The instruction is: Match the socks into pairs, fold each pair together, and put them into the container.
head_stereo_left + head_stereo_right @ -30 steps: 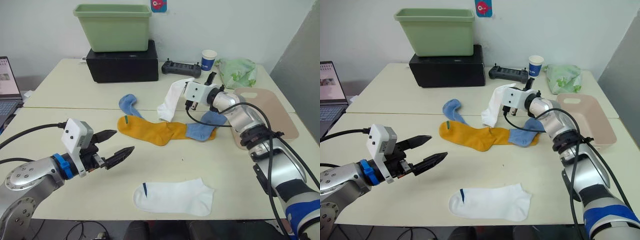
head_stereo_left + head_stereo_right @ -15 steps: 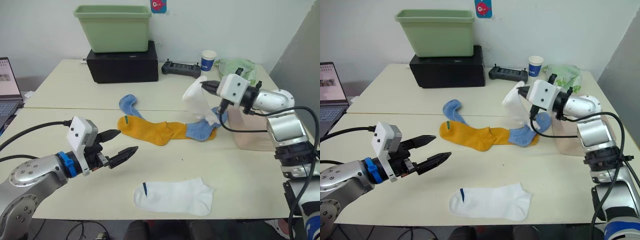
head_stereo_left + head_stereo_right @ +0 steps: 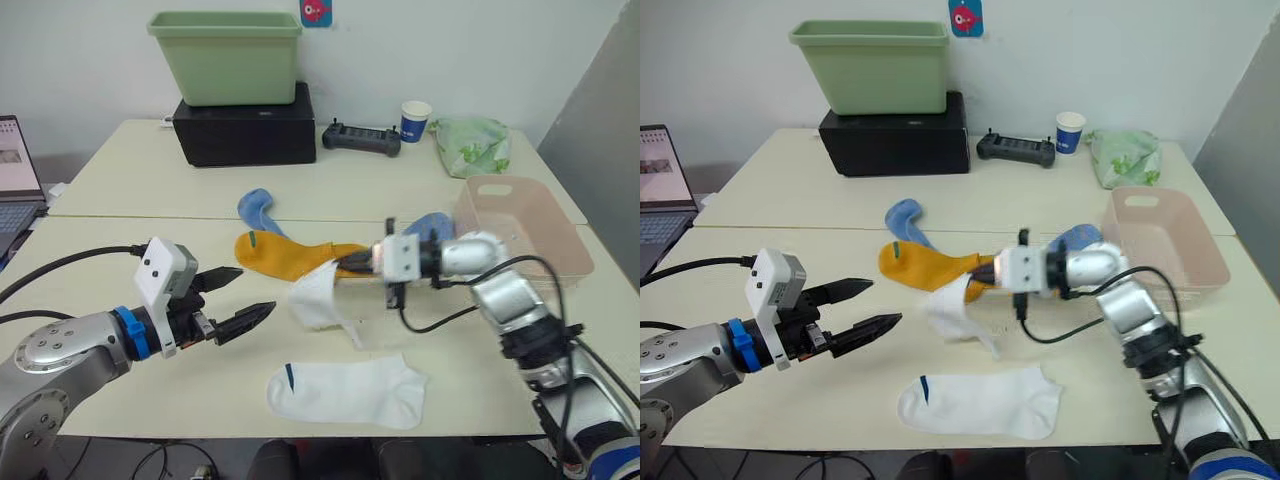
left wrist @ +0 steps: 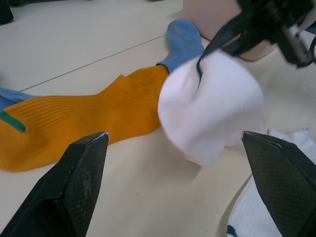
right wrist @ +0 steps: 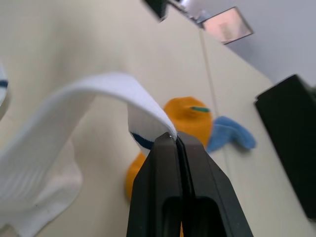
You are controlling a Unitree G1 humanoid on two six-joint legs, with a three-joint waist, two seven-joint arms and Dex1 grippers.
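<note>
Right wrist view — jaws pinched on white sock (image 5: 98, 94), as in head views.

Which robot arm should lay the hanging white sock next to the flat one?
Right, probably. Its right pincer is shut on the hanging white ankle sock, just beyond the flat white ankle sock. The left pincer is open, holding nothing.

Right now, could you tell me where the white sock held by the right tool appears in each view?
Left eye: the held white sock hangs mid-table, beside the mustard-yellow sock.
Right eye: centre, same neighbour.
Left wrist: upper right of centre.
Right wrist: arching from the right tool.
Shared landmark: the mustard-yellow sock.
</note>
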